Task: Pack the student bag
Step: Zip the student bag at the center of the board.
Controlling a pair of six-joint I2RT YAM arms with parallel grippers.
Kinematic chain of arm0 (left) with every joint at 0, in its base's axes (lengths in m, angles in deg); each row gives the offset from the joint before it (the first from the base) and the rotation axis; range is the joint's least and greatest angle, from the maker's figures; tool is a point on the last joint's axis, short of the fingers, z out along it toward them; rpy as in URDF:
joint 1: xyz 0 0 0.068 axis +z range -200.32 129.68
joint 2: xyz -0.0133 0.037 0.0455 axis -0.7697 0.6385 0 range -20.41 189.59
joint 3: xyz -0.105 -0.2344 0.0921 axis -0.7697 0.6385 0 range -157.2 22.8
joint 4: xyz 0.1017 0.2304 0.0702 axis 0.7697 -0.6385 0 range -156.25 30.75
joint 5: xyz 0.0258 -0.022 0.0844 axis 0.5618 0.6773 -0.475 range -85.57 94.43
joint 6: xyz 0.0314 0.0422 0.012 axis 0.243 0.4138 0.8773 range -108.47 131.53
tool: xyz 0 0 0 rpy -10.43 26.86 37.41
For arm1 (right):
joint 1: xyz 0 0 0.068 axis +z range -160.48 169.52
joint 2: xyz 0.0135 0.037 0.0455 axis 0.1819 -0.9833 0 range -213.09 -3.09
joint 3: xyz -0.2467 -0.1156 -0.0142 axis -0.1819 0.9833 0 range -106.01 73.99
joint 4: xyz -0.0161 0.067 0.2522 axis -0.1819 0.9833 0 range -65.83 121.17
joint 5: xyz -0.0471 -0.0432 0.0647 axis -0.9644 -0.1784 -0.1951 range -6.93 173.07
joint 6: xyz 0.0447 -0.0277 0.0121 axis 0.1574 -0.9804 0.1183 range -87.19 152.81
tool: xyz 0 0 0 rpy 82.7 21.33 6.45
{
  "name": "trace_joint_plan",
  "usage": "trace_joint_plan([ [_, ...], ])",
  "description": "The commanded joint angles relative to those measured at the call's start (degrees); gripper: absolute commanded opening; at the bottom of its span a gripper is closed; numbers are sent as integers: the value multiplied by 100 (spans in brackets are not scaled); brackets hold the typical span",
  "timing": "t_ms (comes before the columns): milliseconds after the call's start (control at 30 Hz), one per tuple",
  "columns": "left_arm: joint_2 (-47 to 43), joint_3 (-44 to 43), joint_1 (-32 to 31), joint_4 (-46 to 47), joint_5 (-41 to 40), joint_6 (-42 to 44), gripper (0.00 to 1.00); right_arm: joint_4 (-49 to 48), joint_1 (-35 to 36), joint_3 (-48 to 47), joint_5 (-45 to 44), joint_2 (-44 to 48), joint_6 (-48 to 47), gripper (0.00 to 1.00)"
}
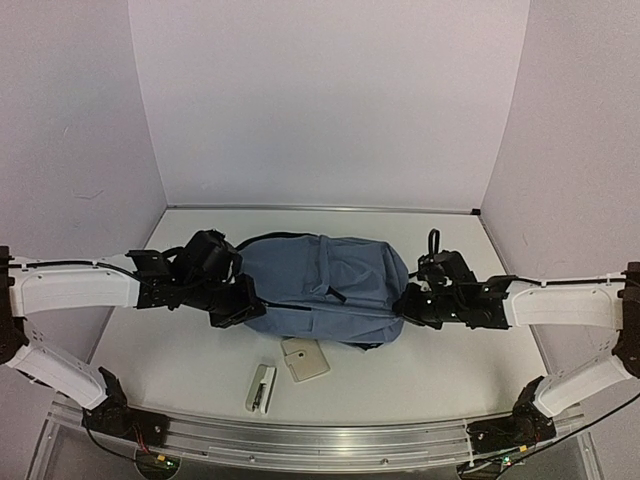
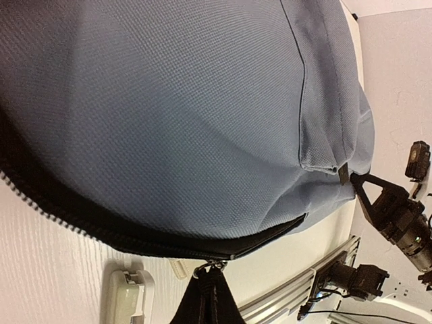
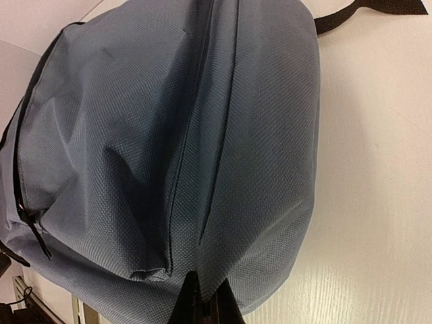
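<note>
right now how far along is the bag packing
Done: both grippers are on the student bag. In hand: the left gripper is shut on the zip pull, and the right gripper pinches the bag's fabric, seemingly to work the zip. Left: the white stapler and beige case lie on the table, unpacked.
</note>
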Motion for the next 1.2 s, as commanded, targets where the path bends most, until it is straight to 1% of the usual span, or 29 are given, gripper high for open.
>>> trace_joint_plan([
  [0,-321,-76,460,-329,63,705,0,264,-274,-242,-756,66,-325,0],
  [133,-137,-372,506,-202,517,1321,0,269,-272,-319,-596,130,-604,0],
  [233,45,-539,561,-218,830,1641,0,292,-277,-313,-644,240,-779,0],
  [433,144,-647,1296,-458,1420,2065,0,599,-275,-194,-1162,473,-765,0],
  [533,347,-866,1602,-700,1774,2359,0,649,-273,-145,-1249,559,-692,0],
  [633,573,-1095,1813,-950,1898,2649,0,670,-274,-133,-1288,577,-687,0],
  [800,800,-1241,2237,-1106,2063,2960,0,742,-276,-66,-1395,605,-718,0],
  [933,927,-1333,2394,-1070,2220,3124,0,792,-273,-13,-1457,694,-716,0],
  [1033,1097,-1431,2396,-1003,2653,3206,0,811,-273,-100,-1386,781,-899,1],
  [1100,1131,-1400,2396,-839,2955,3206,0,834,-274,-229,-1249,824,-1216,22],
  [1167,1127,-1335,2396,-697,3144,3179,0,882,-277,-392,-1085,872,-1595,49],
])
